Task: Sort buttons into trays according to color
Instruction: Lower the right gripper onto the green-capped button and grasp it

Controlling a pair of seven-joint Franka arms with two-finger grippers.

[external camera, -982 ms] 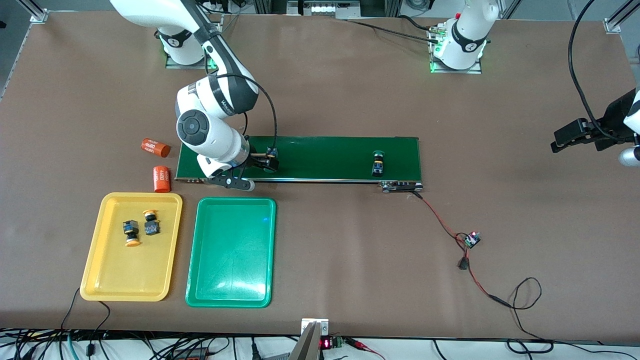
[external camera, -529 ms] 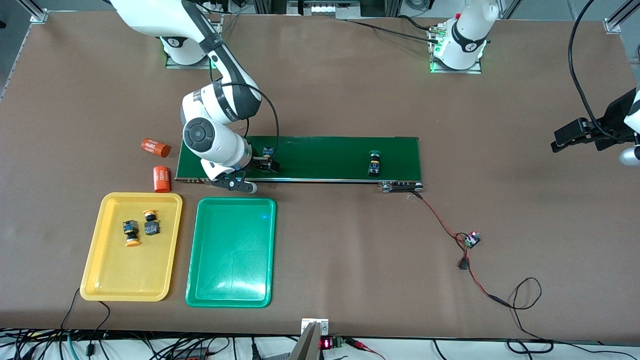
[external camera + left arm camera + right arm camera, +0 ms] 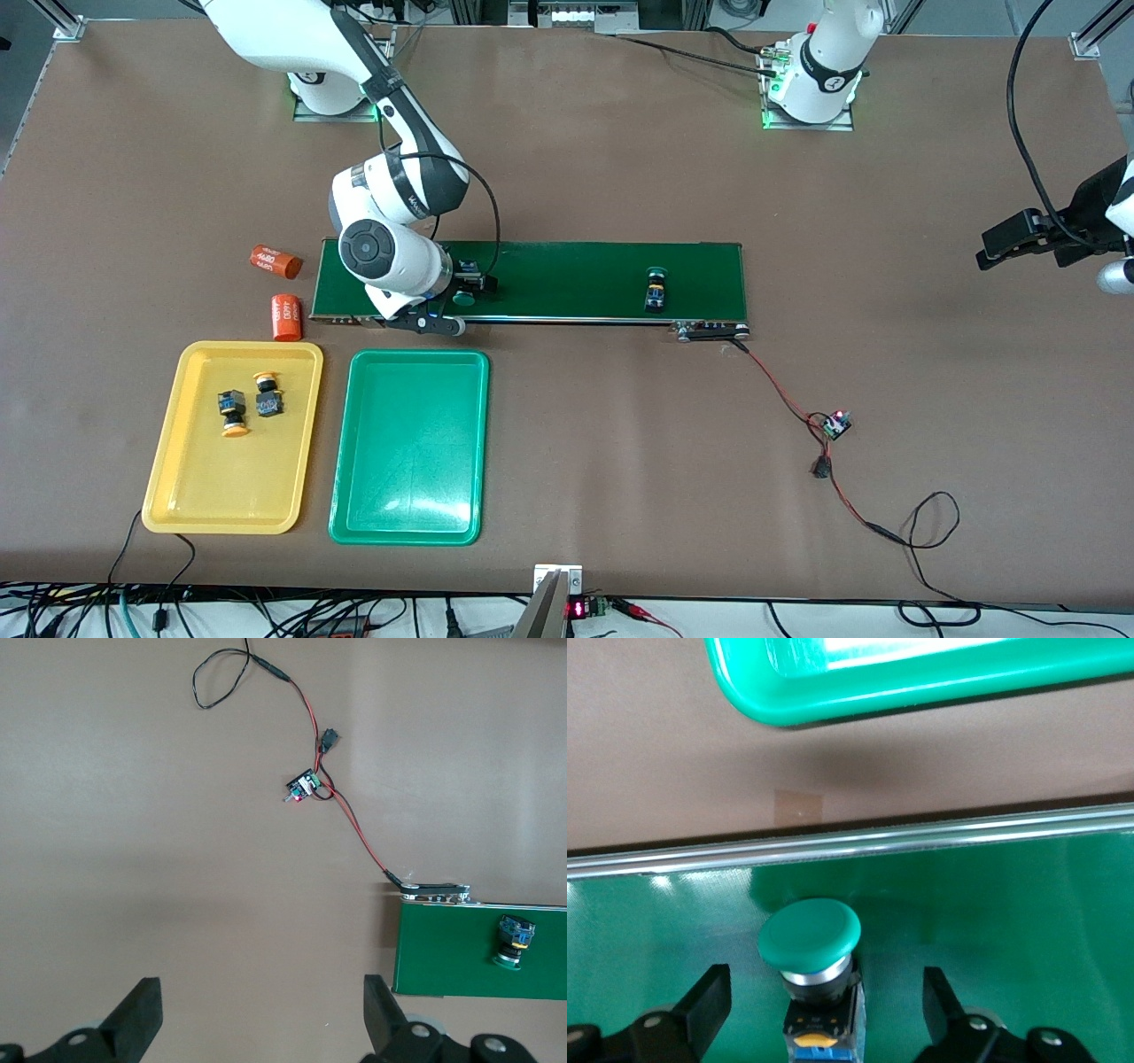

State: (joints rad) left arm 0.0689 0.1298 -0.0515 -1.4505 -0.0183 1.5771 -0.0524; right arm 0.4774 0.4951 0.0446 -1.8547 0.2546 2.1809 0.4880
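Table [image 3: 620, 159] of brown board gives me wide bare room around the long dark-green conveyor belt [image 3: 576, 266]. I see the empty green plastic tray [image 3: 341, 496] beside the yellow plastic tray [image 3: 168, 496], which holds two yellow-capped buttons [image 3: 232, 409]. My right gripper [image 3: 819, 992] sits low on the belt, fingers [image 3: 709, 997] spread either side of a green-capped button [image 3: 810, 935] without touching; its long axis crosses the belt, cap toward the trays. Another green-capped switch [image 3: 655, 291] lies toward the left arm's end. The left gripper [image 3: 261, 1010] waits wide open above bare table.

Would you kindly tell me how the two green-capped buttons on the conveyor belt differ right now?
The green button near the right arm sits between the open fingers of the right end effector; the other green button lies alone toward the left arm's end. Both rest on the conveyor belt, outside the green tray.
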